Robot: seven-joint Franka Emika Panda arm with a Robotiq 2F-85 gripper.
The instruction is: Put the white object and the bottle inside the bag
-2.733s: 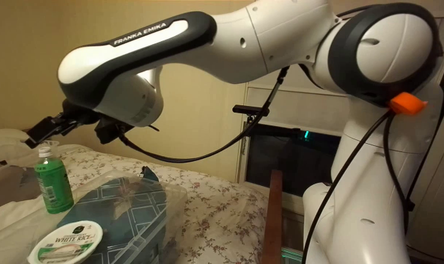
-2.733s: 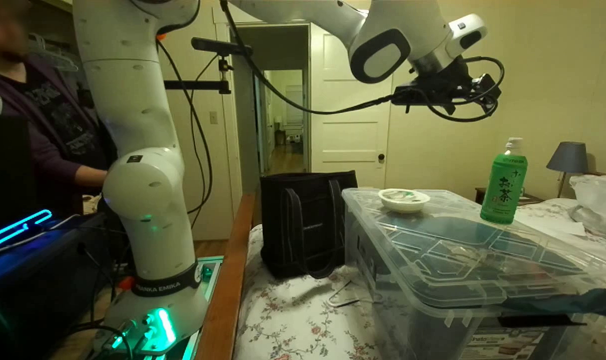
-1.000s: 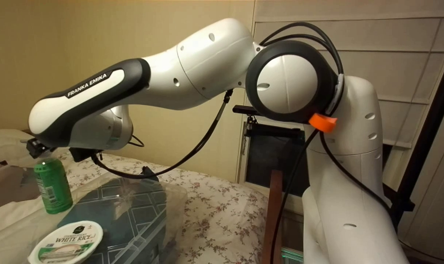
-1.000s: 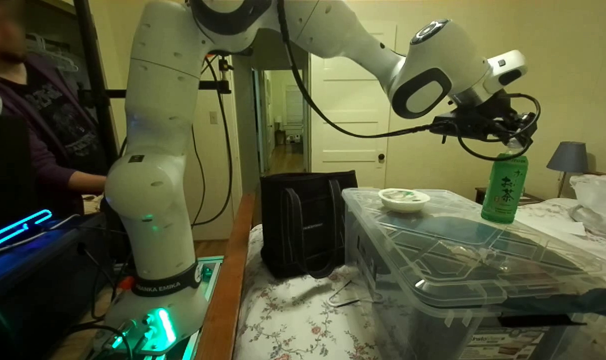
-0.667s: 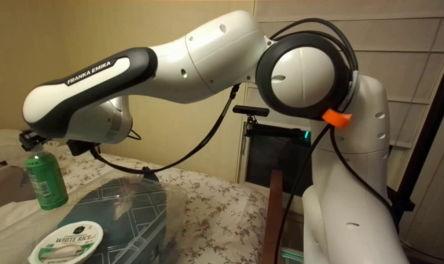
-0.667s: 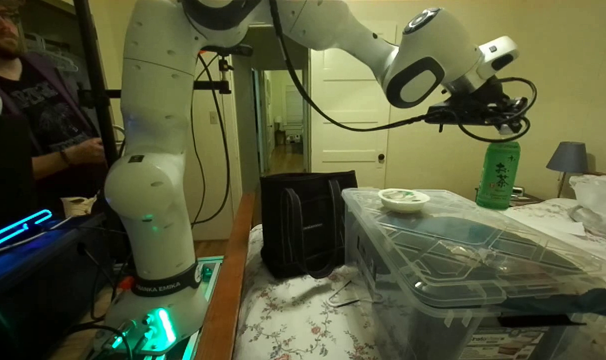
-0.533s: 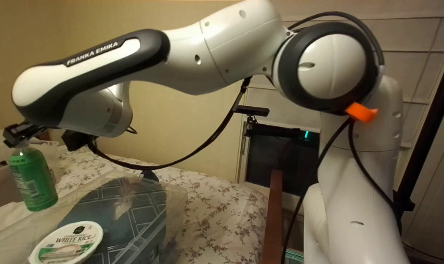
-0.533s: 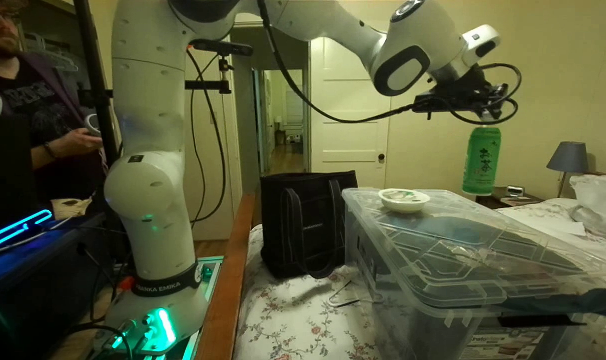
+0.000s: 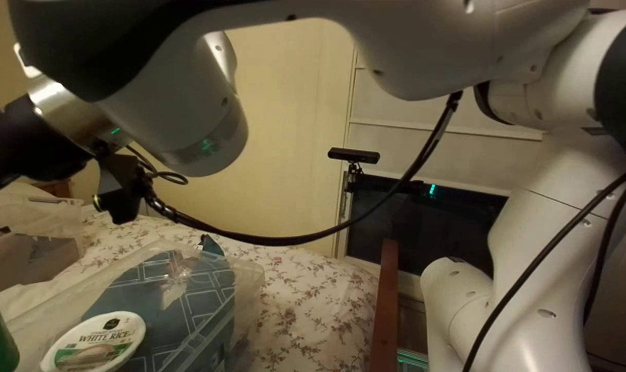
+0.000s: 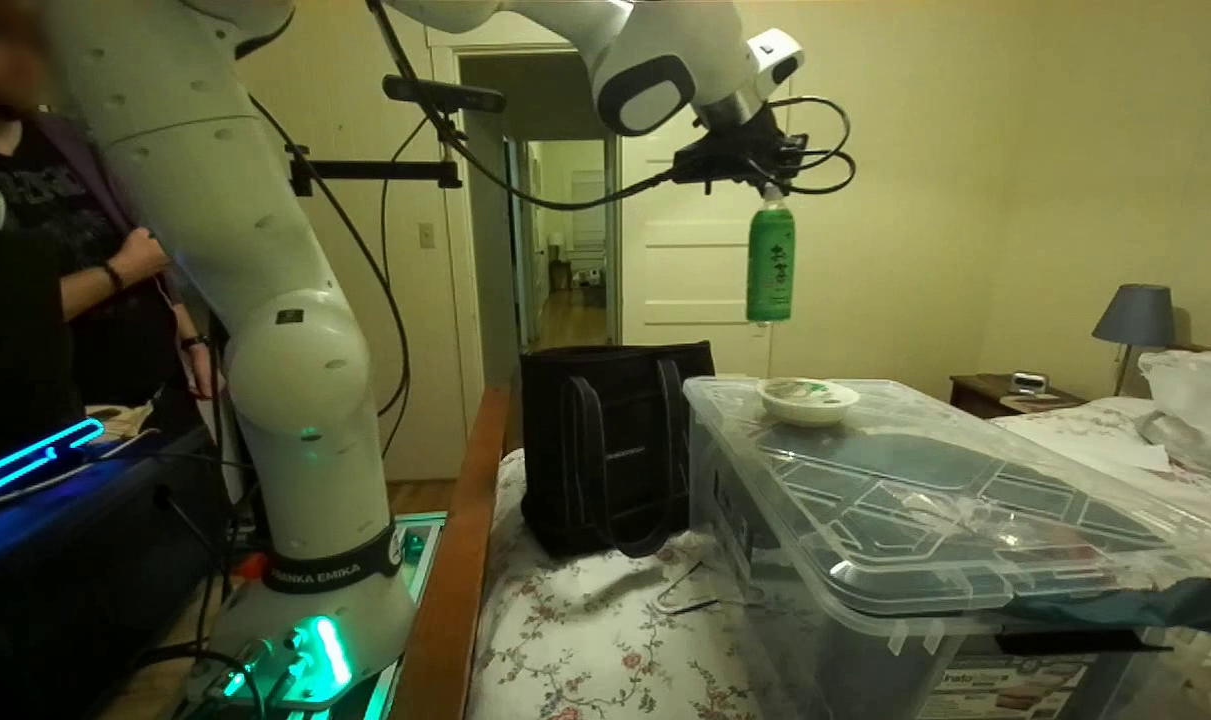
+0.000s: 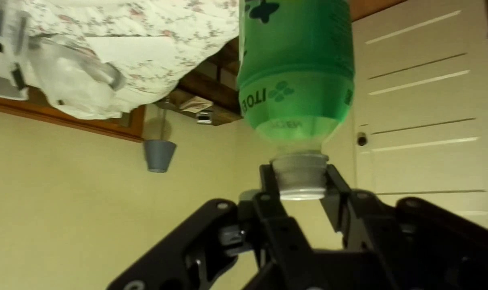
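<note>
A gripper (image 11: 301,179) is pinching an upright green bottle (image 10: 771,265) by its white cap (image 11: 302,190); the black bag (image 10: 630,430) is standing lower, toward the robot's base (image 10: 310,640).

The wrist view's top edge crops the green bottle (image 11: 296,80) in my claw (image 11: 301,177), while in an exterior view the left edge cuts both and the bottom edge clips the white bowl (image 9: 96,342), and in an exterior view the black bag (image 10: 617,430) hides most of its inside and the upper-left face (image 10: 1,58) is blurred.
</note>
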